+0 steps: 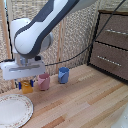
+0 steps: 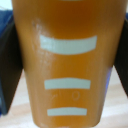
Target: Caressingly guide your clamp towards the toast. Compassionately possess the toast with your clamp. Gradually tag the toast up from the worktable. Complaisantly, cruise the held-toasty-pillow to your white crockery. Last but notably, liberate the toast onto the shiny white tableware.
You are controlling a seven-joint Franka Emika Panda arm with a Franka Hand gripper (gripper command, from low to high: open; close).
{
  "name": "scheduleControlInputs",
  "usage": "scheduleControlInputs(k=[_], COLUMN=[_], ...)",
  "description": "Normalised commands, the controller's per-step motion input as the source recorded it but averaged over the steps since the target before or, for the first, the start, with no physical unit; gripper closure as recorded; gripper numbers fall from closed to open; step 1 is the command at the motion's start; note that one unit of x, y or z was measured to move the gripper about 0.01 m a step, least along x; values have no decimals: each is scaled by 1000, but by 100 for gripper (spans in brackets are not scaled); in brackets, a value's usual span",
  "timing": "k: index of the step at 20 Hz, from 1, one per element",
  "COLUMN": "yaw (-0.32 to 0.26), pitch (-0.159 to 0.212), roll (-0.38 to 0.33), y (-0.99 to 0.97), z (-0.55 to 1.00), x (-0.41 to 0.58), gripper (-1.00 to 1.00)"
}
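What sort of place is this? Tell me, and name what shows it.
Probably a mock home kitchen or dining corner: a light wooden worktable bearing a white plate and two cups, a dark drawer cabinet, and a woven screen behind.

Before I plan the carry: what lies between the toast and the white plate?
In the exterior view, only bare wooden tabletop separates the toast, held in the gripper, from the plate.

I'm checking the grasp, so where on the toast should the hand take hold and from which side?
Across its opposite sides, coming down from above. The toast is held up off the table, and its width fits between the fingers. The hand already sits around it, a finger at each side.
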Motion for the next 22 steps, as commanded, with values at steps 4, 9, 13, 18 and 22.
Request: scheduleControlInputs(k=[4, 9, 13, 18, 22], yaw=[-6, -4, 0, 0, 28], pitch=[-28, -1, -38, -162, -265], roll=[-110, -157, -292, -351, -302], y=[659, 694, 622, 360, 91], z=[-274, -329, -459, -157, 12], x=[745, 467, 69, 126, 140], gripper=[100, 100, 100, 100, 100])
